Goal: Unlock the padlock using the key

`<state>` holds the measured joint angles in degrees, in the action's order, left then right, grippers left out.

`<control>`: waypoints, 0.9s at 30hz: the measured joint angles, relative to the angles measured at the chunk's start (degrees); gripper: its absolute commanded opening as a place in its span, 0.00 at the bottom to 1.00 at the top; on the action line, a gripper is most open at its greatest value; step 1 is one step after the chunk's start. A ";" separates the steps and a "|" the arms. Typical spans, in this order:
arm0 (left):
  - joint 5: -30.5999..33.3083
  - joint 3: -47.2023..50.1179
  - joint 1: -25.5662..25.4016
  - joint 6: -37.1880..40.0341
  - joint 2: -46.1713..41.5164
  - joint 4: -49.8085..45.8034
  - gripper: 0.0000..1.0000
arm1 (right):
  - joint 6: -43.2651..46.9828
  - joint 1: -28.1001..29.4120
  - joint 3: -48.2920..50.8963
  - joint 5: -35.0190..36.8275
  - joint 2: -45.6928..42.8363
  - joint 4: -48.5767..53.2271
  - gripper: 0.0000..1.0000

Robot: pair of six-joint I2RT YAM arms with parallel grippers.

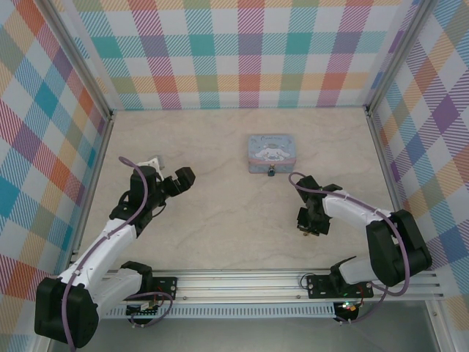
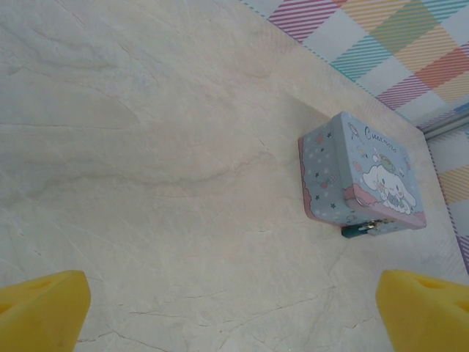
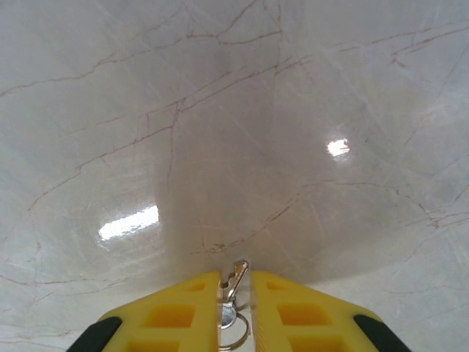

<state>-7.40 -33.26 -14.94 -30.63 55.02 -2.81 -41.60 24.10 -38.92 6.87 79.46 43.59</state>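
The tiny bluish padlock [image 2: 357, 229] hangs at the front edge of a pale blue cartoon tin [image 2: 366, 176], also seen as the padlock [image 1: 272, 173] in the top view. My right gripper [image 3: 236, 282] is part open around the small metal key [image 3: 235, 279], whose tip pokes out between the yellow fingers [image 3: 183, 312] with its ring behind. In the top view that right gripper [image 1: 308, 226] points down at the table, right of and nearer than the tin. My left gripper [image 1: 178, 178] is open, left of the tin, its yellow fingertips [image 2: 44, 312] wide apart.
The marble-patterned table [image 1: 220, 213] is walled by checked panels [image 1: 242, 51] on three sides. A metal rail [image 1: 293, 282] runs along the near edge by the arm bases. A small white object [image 1: 152, 160] sits behind the left wrist.
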 measured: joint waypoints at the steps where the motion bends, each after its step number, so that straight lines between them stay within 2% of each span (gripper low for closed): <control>1: 0.02 0.00 0.00 -0.02 0.00 0.00 1.00 | 0.00 0.00 0.00 0.00 0.00 0.00 0.19; 3: 0.15 0.00 0.00 0.00 0.00 -0.07 1.00 | 0.00 0.00 0.00 0.00 0.00 0.02 0.20; 11: 0.46 0.00 0.00 0.00 0.00 -0.09 1.00 | -0.48 0.61 -0.02 0.20 -1.97 1.60 0.34; 17: 0.59 0.00 0.00 0.02 0.00 -0.09 1.00 | -1.46 0.70 -0.02 0.00 -4.57 2.71 0.38; 27: 0.59 0.00 0.00 0.02 -0.02 -0.11 1.00 | -2.84 1.42 0.66 -1.29 -3.54 1.33 0.40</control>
<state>-6.81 -33.26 -14.94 -30.61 55.00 -2.92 -44.45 25.52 -38.26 5.58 75.92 44.93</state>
